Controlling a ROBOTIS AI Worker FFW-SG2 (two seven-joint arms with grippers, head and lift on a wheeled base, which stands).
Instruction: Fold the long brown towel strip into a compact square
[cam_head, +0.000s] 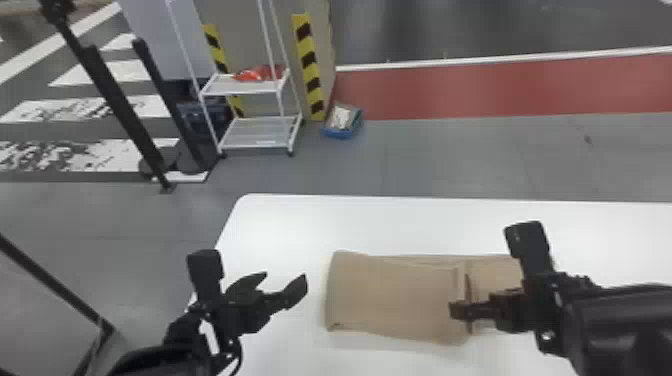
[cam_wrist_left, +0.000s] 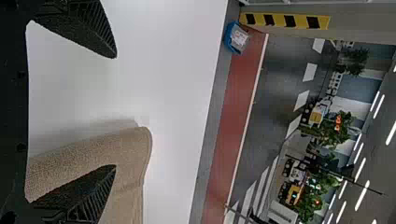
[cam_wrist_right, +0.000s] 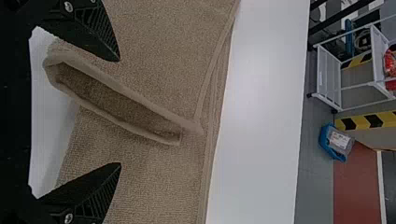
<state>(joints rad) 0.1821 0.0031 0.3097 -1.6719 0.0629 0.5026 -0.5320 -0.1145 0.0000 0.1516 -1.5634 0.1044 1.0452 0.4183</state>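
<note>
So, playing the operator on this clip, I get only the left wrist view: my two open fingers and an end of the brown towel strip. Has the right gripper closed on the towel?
Observer: No. In the right wrist view, the right gripper has its fingers spread apart over the towel strip.
Operator: And the edge of the folded-over part, is it lying flat there?
Observer: Not quite. It stands a little open, as a long, narrow loop in the cloth.
</note>
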